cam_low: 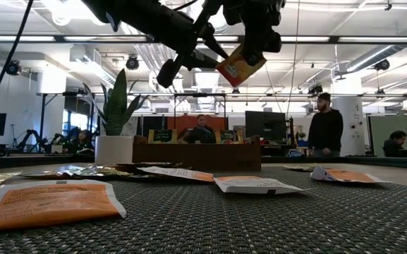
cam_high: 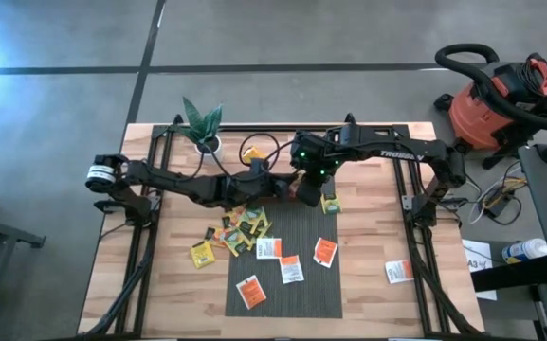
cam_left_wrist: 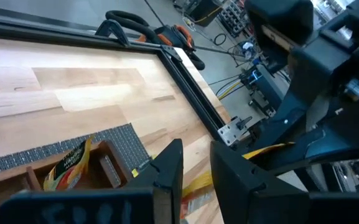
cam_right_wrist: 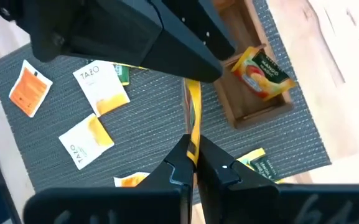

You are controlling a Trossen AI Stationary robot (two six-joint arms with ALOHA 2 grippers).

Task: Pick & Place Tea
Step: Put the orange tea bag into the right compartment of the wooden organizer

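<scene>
Two end effectors meet in the air above the far edge of the grey mat (cam_high: 287,256), near the middle of the tabletop (cam_high: 377,227). The right end effector (cam_right_wrist: 193,163) has its fingers pressed together on the edge of a yellow sachet (cam_right_wrist: 193,118). The left end effector (cam_left_wrist: 195,171) stands just beside it with its fingers apart, the same sachet's edge seemingly passing between them; whether they press on it I cannot tell.

The step in hand looks like carrying one sachet to the wooden tray (cam_right_wrist: 254,93), perhaps with a handover between arms. The next move calls for the right end effector to let go, leaving the sachet to the left one, without both arms pulling at once.

Both wrist views show the tray holding one orange-and-green sachet (cam_right_wrist: 263,71). The low view shows the carried sachet (cam_low: 240,67) well clear of the mat, tilted. The high view shows the remaining sachets (cam_high: 245,232) scattered on the mat, with one stray sachet (cam_high: 398,272) near the tabletop's right edge.
</scene>
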